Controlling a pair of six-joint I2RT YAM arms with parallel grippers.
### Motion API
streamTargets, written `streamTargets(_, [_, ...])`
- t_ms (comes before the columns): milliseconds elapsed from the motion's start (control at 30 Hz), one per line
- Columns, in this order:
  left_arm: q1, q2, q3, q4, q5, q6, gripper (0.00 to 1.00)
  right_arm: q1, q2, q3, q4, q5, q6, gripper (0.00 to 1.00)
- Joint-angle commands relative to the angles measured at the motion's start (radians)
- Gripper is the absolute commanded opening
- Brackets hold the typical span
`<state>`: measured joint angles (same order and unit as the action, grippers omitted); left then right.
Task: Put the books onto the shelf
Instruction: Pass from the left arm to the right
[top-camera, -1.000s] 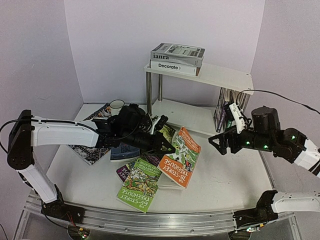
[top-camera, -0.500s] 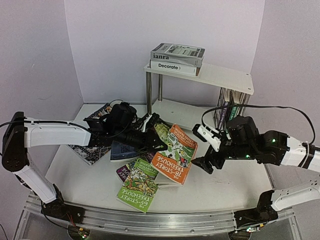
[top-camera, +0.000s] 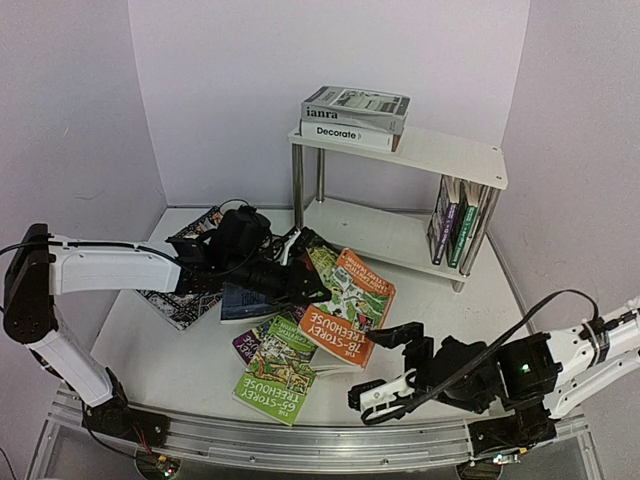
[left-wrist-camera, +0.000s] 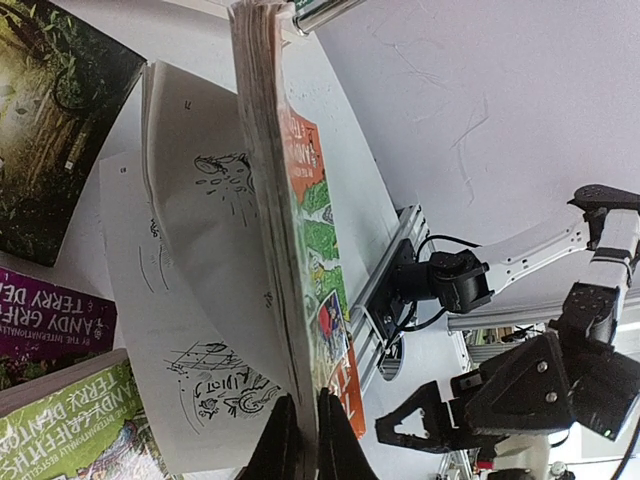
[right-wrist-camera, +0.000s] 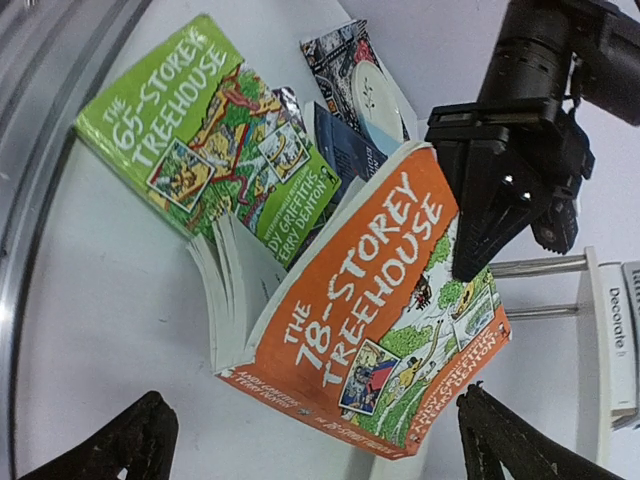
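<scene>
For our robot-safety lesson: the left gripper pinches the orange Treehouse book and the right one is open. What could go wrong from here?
1. The left gripper pinches the 78-Storey Treehouse by one edge only; its loose pages fan out, so it may slip or crease.
2. The open right gripper sits low near those pages; closing in, it could snag them or bump the left gripper.

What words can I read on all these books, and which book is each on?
"THE 78-STOREY TREEHOUSE": orange book.
"THE 65-STOREY TREEHOUSE": green book.
"ANDY GRIFFITHS", "TERRY DENTON": green book too.
"Decorate": white book on the shelf.
"ianra": grey book atop it.
Upright books, spines: too small to read.
</scene>
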<state>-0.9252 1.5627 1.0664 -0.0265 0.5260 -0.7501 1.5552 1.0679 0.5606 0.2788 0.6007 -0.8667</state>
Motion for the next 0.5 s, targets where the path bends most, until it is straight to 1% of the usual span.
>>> streamTargets(0, [0.015, -0.048, 0.015, 0.056, 0.019, 0.032, 0.00, 0.030, 0.032, -0.050, 0.219, 0.165, -0.258, 0.98])
streamTargets(133, [0.018, -0.046, 0.017, 0.056, 0.020, 0.031, 0.00, 0.030, 0.060, -0.057, 0.226, 0.161, -0.303, 0.98])
streamTargets(267, [0.020, -0.046, 0.013, 0.056, 0.021, 0.032, 0.00, 0.015, 0.106, -0.085, 0.280, 0.183, -0.375, 0.98])
streamTargets(400, [0.020, -0.049, 0.009, 0.054, 0.025, 0.033, 0.00, -0.056, 0.098, -0.097, 0.306, 0.171, -0.406, 0.98])
streamTargets(467, [0.020, -0.051, 0.004, 0.054, 0.026, 0.035, 0.00, -0.107, 0.062, -0.103, 0.306, 0.125, -0.399, 0.98])
